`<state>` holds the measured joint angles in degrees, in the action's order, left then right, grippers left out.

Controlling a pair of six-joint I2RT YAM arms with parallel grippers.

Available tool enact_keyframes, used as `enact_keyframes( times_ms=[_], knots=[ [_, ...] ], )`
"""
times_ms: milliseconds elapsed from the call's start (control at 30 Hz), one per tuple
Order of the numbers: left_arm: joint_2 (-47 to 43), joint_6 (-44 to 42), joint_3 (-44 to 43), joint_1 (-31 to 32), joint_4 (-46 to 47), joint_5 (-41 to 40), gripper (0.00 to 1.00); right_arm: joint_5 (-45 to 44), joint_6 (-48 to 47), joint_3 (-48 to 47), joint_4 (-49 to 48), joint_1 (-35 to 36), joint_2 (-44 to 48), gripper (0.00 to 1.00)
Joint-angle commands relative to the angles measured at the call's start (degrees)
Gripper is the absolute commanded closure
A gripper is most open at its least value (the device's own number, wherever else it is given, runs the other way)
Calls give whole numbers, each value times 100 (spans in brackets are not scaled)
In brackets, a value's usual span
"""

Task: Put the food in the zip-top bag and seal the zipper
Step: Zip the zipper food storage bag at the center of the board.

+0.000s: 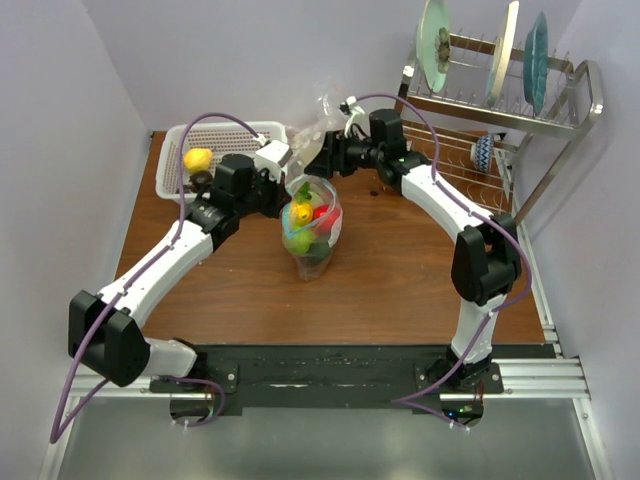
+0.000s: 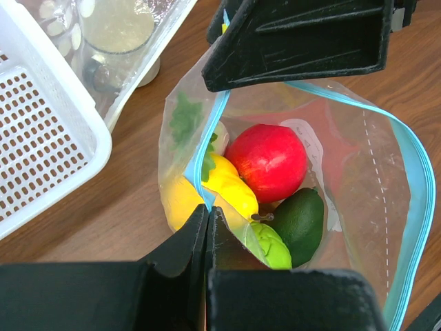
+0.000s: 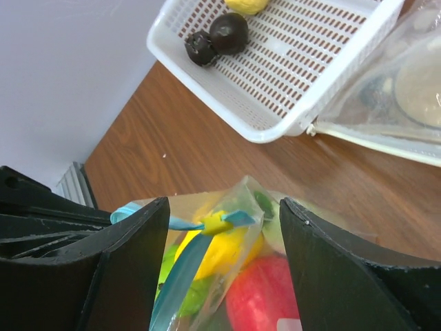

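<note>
The clear thin plastic zip-top bag (image 1: 312,238) stands upright at the centre of the brown wooden surface (image 1: 410,285), its long axis vertical and its mouth pointing up. The left wrist view looks straight down into it: the light-blue zipper (image 2: 408,181) gapes unsealed. One side of the strip curves down the right of the frame; the other runs from top centre to bottom centre. There the left end effector (image 2: 207,229) is clamped shut on it. Inside lie a round red fruit (image 2: 267,160), a yellow fruit (image 2: 229,185), a dark green oval piece (image 2: 300,221) and a light green one (image 2: 273,248). The right wrist view shows the rim from the side instead. The right end effector (image 3: 224,210) is spread wide, one finger on either side of the bag's top. That view also shows two dark round pieces (image 3: 229,32) in the white mesh basket (image 3: 275,83) at upper centre, which the overhead view barely resolves. The overhead view shows a yellow lemon-like fruit (image 1: 198,159) in the basket at upper left and a metal dish rack (image 1: 560,112) holding plates at upper right.
</note>
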<state>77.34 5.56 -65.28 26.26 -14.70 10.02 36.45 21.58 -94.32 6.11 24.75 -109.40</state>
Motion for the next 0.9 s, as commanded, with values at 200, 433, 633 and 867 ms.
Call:
enact_keyframes(
  times_ms=[200, 433, 633, 867],
  knots=[
    [71, 173, -196, -42, 371, 255, 100, -568, -269, -226, 602, 258, 323, 52],
    [106, 261, -152, -42, 459, 631, 100, -630, -146, -236, 620, 258, 349, 87],
    [229, 235, -310, -25, 205, 914, 81, -796, 100, -139, 470, 249, 516, 100],
    [-122, 191, -565, -25, -208, 431, 19, -1078, 522, 133, 304, 258, 1008, 100]
  ],
)
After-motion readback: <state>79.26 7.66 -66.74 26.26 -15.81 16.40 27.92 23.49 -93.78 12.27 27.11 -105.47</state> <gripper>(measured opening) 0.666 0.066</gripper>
